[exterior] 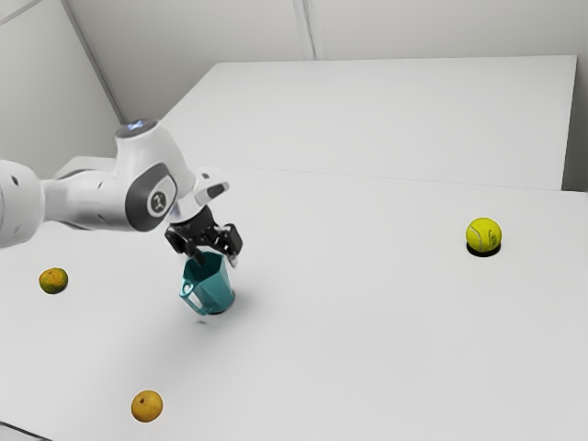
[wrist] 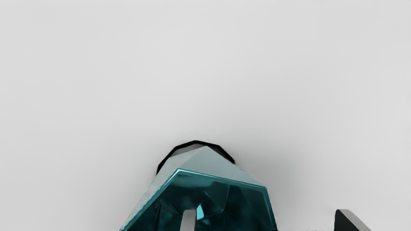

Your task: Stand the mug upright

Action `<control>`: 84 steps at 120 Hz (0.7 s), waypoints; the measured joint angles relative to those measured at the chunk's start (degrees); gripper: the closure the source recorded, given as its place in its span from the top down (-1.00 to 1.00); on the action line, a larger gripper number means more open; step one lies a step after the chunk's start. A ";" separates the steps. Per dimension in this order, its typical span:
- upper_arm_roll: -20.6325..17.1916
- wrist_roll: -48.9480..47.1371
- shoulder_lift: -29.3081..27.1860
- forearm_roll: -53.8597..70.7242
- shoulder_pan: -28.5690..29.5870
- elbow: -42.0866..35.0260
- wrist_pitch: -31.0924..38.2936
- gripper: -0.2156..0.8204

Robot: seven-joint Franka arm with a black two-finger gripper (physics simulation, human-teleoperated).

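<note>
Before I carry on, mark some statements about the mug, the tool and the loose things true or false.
1. The tool is clamped on the teal mug. False: it is open, one fingertip over the mug's opening, the other out beyond its side.
2. The mug's handle is on its side toward the exterior view's left. True.
3. The mug's opening faces down onto the table. False: it faces up toward the tool.
4. Two oranges lie on the table. True.
5. The tennis ball is inside the mug. False: it is away toward the exterior view's right.
</note>
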 joint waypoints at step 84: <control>2.68 0.16 -0.24 -1.71 -5.71 18.08 -20.35 0.53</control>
